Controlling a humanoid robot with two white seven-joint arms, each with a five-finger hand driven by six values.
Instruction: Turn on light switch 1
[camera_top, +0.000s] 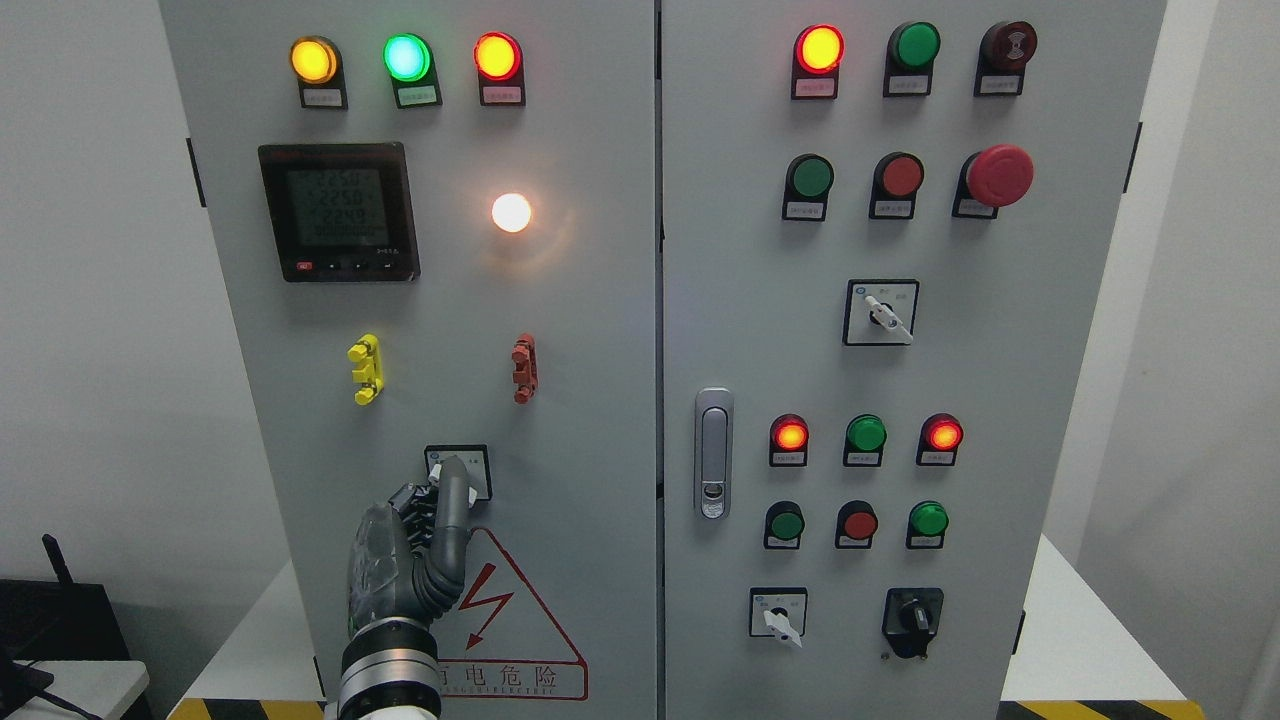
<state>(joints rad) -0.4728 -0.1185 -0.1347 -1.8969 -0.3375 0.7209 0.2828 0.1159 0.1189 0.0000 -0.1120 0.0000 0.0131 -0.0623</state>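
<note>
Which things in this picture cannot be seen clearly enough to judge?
- Head view: the knob of the selector switch is hidden behind the left hand, so its position is unknown.
- Head view: the small label plates under the lamps are too small to read.
- Head view: the meter digits are blurred.
- The right hand lies outside the picture.

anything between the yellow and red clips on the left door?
No. Head view shows bare grey door panel between the yellow clip and the red clip. The lit white lamp sits above that stretch, the left hand at the rotary switch below.
</note>
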